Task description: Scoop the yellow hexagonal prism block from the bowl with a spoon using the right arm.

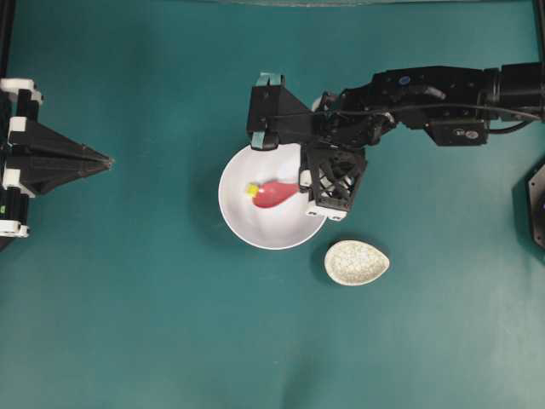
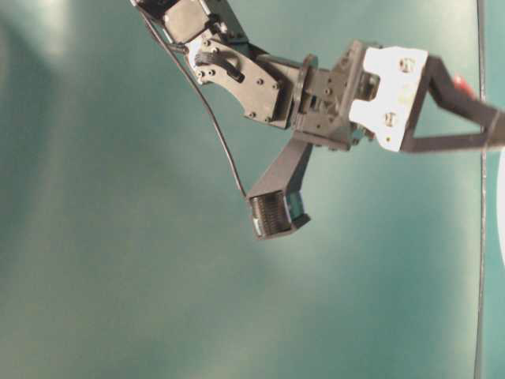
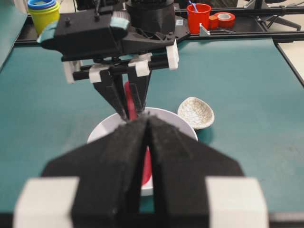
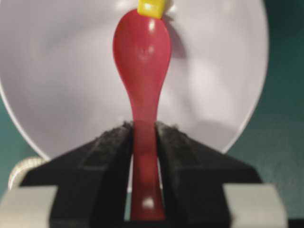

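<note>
The white bowl sits mid-table. My right gripper reaches over its right rim and is shut on the handle of the pink-red spoon. In the right wrist view both black fingers press against the handle, and the scoop lies low inside the bowl. The tiny yellow hexagonal prism block rests at the scoop's far tip, touching it; from overhead the block lies just left of the scoop. My left gripper is shut and empty at the far left, pointing at the bowl.
A speckled cream oval spoon rest lies just right of and below the bowl. Past the table's far edge stand stacked yellow and blue cups, a red cup and tape rolls.
</note>
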### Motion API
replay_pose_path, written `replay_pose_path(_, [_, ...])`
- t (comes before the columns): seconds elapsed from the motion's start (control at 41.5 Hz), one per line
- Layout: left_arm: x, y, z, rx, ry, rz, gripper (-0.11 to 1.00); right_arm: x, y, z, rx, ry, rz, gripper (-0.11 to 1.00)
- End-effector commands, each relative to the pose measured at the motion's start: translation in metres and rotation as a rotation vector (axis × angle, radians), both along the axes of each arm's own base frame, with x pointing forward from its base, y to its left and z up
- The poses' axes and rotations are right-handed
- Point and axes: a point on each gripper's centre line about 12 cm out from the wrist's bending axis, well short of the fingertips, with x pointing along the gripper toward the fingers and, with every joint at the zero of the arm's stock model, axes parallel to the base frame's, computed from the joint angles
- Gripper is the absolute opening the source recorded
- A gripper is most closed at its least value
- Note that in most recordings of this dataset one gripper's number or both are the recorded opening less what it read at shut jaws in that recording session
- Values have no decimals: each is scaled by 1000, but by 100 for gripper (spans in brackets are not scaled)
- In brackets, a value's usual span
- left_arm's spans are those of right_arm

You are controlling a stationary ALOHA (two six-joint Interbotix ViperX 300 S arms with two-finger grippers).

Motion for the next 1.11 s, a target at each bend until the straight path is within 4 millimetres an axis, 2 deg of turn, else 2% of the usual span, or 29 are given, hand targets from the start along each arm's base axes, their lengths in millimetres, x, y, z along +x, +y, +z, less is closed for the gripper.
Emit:
replay_pose_path(0.0, [2, 0, 5, 3, -17, -1, 0, 8, -2, 17, -18, -73, -7, 23])
replay_pose_path(0.626, [2, 0, 6, 1, -20, -1, 0, 14, -4, 21, -29, -151, -37, 23])
replay_pose_path(1.083, [2, 0, 6, 1, -20, 1, 0, 2, 6, 17, -70, -257, -54, 23])
